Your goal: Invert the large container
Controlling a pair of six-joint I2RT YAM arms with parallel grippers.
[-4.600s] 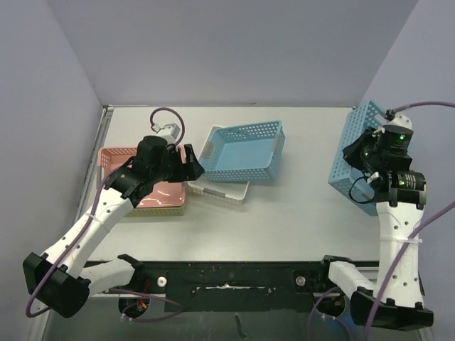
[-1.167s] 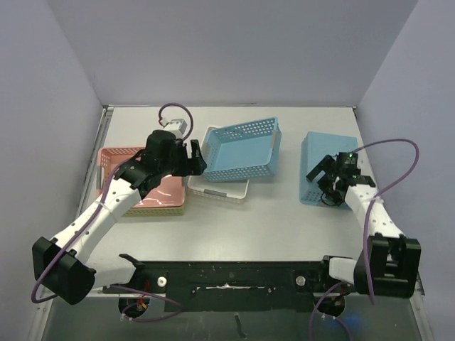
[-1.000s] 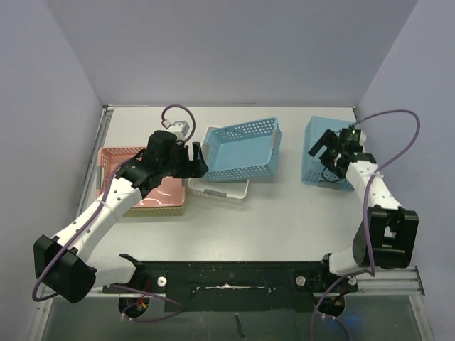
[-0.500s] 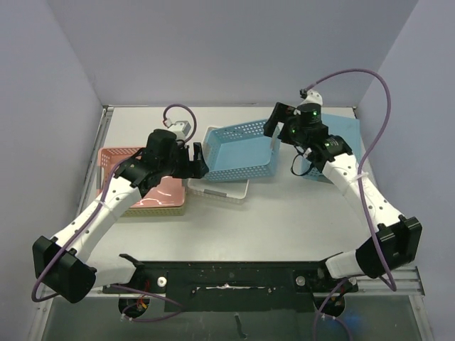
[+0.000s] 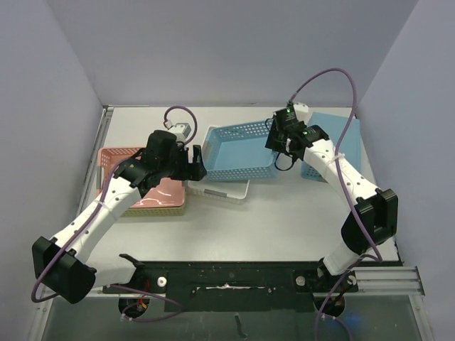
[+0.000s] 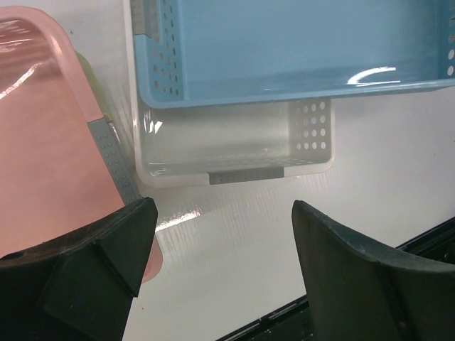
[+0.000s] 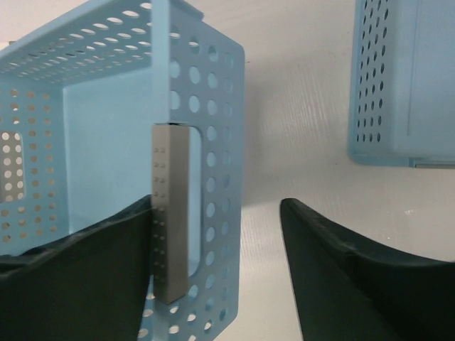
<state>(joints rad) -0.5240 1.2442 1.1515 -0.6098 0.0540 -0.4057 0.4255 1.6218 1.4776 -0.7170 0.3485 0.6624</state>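
The large container (image 5: 242, 149) is a light-blue perforated basket, open side up, tilted with its near edge resting over a white basket (image 5: 220, 190). In the right wrist view my right gripper (image 7: 217, 206) straddles the large container's (image 7: 106, 142) right end wall. One finger is inside against the grey handle strip (image 7: 170, 213). The other is outside with a gap to the wall, so the jaws are open. From above, the right gripper (image 5: 279, 138) sits at that end. My left gripper (image 5: 193, 162) hangs open over bare table by the container's left end (image 6: 284, 42).
A smaller blue basket (image 5: 333, 145) lies upside down at the right (image 7: 409, 78). A pink basket (image 5: 153, 195) sits on a yellowish one at the left (image 6: 50, 142). The white basket (image 6: 234, 145) lies partly under the large container. Walls close in the left and right sides.
My right arm left the smaller blue basket lying upside down, swung left to the large container's right end, and its jaws widened to straddle the wall. The left arm barely moved.
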